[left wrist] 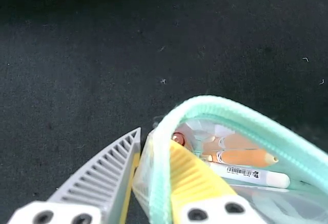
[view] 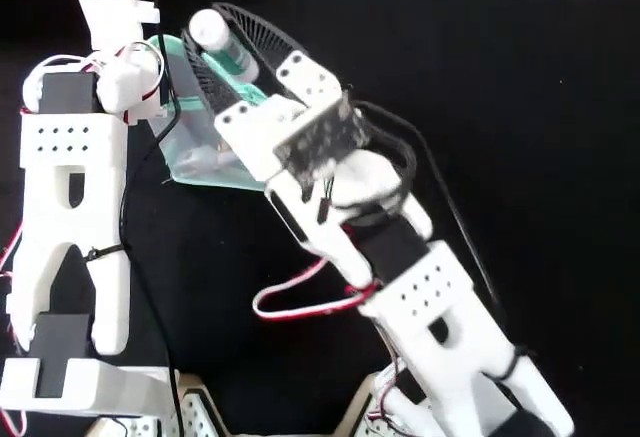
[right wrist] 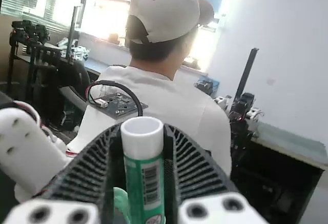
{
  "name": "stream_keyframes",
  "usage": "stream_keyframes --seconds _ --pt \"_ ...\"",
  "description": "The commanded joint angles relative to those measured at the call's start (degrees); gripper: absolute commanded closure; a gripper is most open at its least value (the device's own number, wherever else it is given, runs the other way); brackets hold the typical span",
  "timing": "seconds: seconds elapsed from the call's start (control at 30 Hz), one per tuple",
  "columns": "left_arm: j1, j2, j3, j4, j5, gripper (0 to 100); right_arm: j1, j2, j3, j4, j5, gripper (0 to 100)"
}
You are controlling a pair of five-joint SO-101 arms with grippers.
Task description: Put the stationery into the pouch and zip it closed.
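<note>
Two white printed arms, left arm [view: 60, 142] and right arm [view: 440, 297] — black servo blocks, rows of screw holes, red-and-white cables [view: 290, 285]. Right tool [right wrist: 142, 129] ribbed black; left tool [left wrist: 154, 142] ribbed grey, yellow.

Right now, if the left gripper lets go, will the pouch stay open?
Probably not: the pouch looks soft, its rim arching where the left gripper pinches one wall. Its clear sides would likely sag. The pens inside may anchor it.

A black tabletop [view: 540, 107], with bright windows [right wrist: 102, 19] and a white wall [right wrist: 277, 55] in the room behind.
</note>
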Motion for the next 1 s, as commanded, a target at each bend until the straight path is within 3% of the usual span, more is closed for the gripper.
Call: stream_keyframes --seconds 0.0,0.4,0.57,0.97 --pt "-0.3 8.9 13.6 -0.8 -1.1 97 0.7 3.0 -4.3 -1.8 -8.4 98.6" --pt "-0.3 9.0 13.7 -0.9 -1.1 97 6.7 14.2 -3.2 -2.1 -9.9 98.6" --pt "-0.3 9.0 13.7 -0.9 -1.1 97 6.4 14.2 0.7 -6.1 -14.9 98.6" --pt "-0.3 9.0 13.7 -0.9 -1.1 97 10.0 14.2 9.5 -6.2 -15.1 98.6"
